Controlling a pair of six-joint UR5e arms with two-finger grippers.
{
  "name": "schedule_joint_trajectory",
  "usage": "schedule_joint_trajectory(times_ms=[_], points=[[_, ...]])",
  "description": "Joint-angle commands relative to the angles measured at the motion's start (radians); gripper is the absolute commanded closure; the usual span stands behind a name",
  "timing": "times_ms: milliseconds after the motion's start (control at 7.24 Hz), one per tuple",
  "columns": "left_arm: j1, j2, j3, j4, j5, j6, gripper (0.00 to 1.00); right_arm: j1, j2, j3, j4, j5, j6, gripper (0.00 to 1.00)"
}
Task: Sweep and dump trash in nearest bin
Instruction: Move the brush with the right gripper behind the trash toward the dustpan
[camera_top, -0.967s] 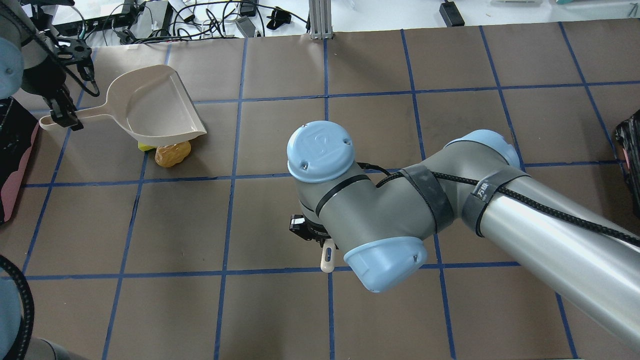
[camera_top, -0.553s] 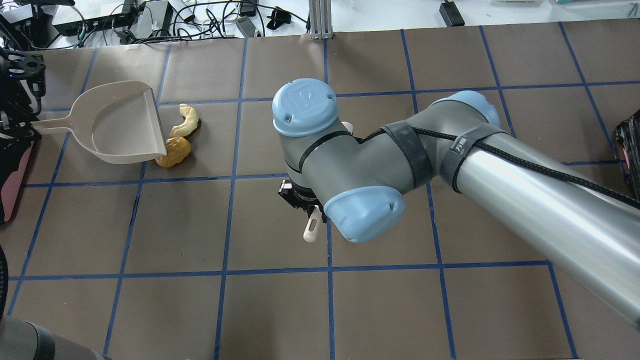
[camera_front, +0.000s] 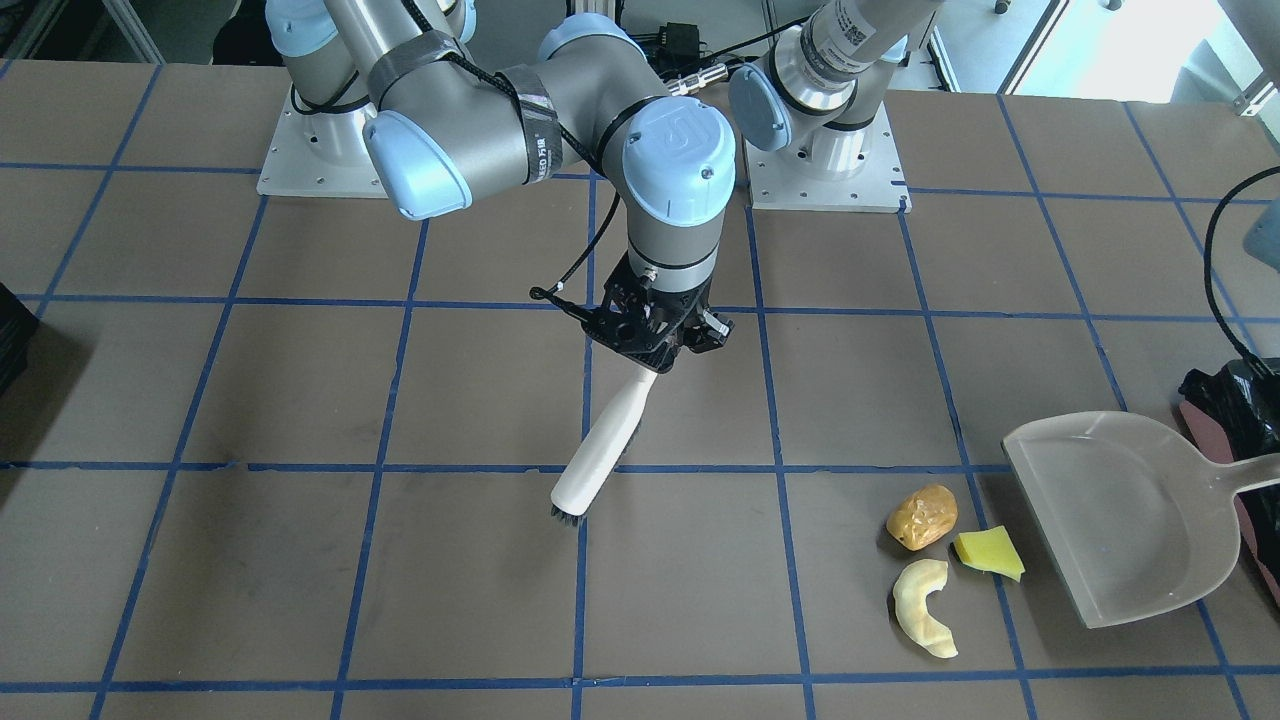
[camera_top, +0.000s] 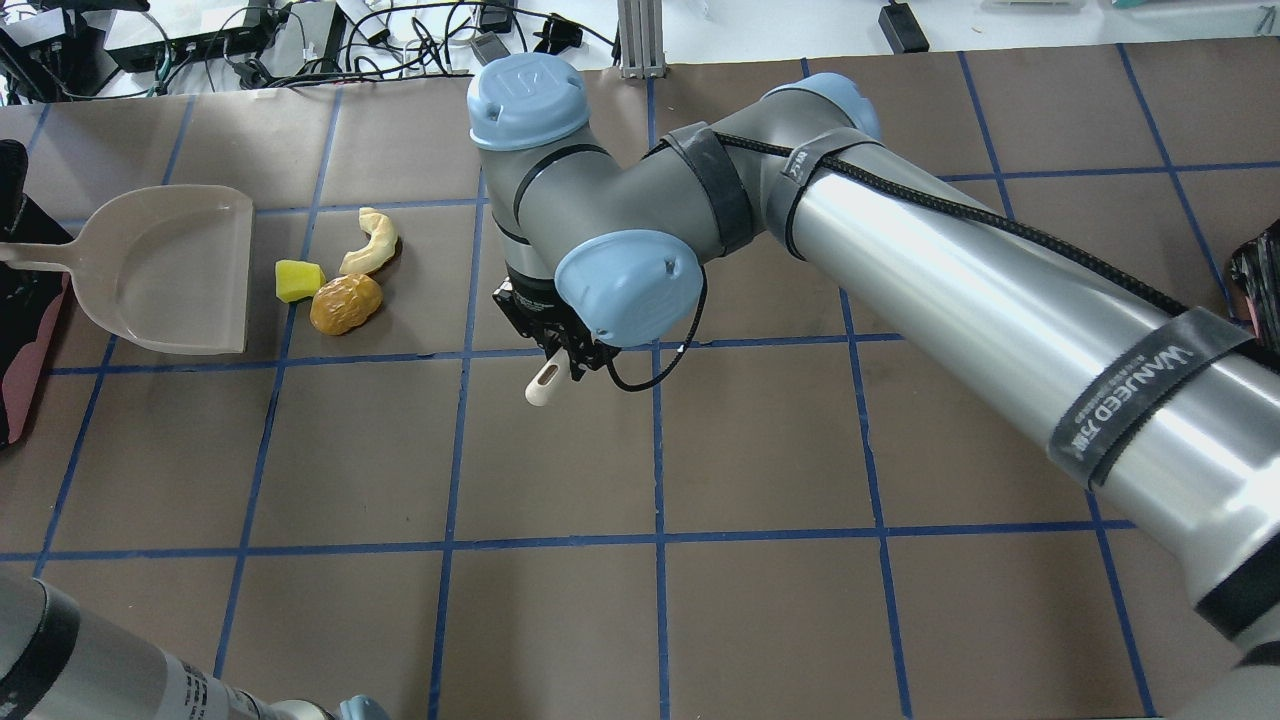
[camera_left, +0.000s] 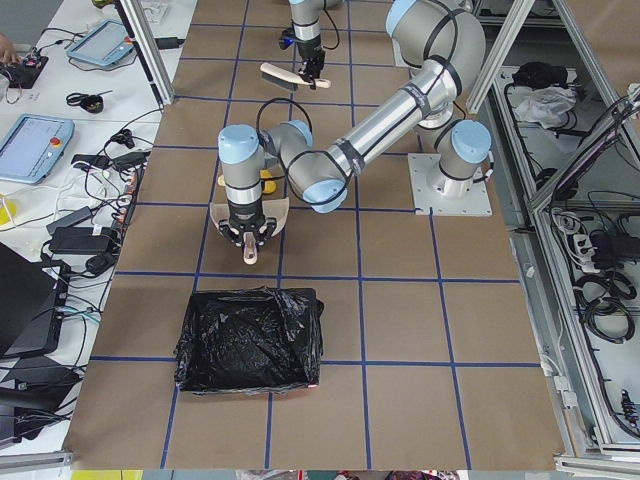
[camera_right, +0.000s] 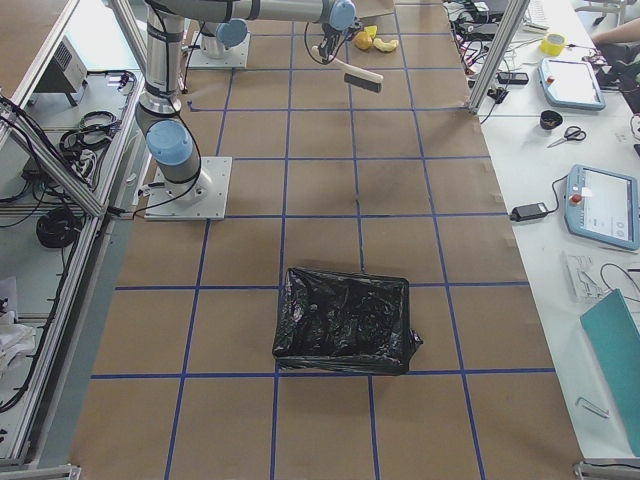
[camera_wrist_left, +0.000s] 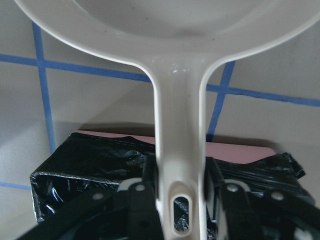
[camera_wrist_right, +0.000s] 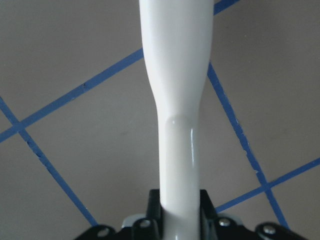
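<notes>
Three scraps lie together on the table: a golden-brown chunk (camera_top: 345, 304) (camera_front: 921, 516), a cream crescent (camera_top: 372, 241) (camera_front: 925, 607) and a yellow wedge (camera_top: 298, 280) (camera_front: 988, 554). The beige dustpan (camera_top: 170, 270) (camera_front: 1130, 520) sits just left of them in the overhead view, its open lip facing them. My left gripper (camera_wrist_left: 180, 170) is shut on the dustpan handle, above the pink-sided bin with the black bag (camera_wrist_left: 100, 165) (camera_top: 25, 330). My right gripper (camera_front: 660, 335) (camera_top: 560, 350) is shut on a white brush (camera_front: 605, 440) (camera_wrist_right: 175, 75), bristles down, about one grid square right of the scraps.
A second black-bagged bin (camera_right: 345, 320) (camera_top: 1260, 280) stands at the table's right end. The right arm's elbow and forearm (camera_top: 900, 250) span the table's middle. Cables and electronics (camera_top: 250, 40) lie beyond the far edge. Blue tape lines grid the brown tabletop.
The right arm has carried the brush away from me and leftward, toward the scraps. The dustpan has moved left off the scraps and come down level, uncovering the yellow wedge and the crescent.
</notes>
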Motion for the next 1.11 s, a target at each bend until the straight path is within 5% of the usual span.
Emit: schedule_joint_trajectory(times_ms=[0, 967], points=[[0.010, -0.078, 0.084, 0.005, -0.008, 0.123, 1.00, 0.016, 0.069, -0.086, -0.008, 0.023, 0.131, 1.00], [-0.005, -0.161, 0.081, 0.040, -0.043, 0.024, 1.00, 0.180, 0.370, -0.485, -0.016, 0.141, 0.350, 1.00]])
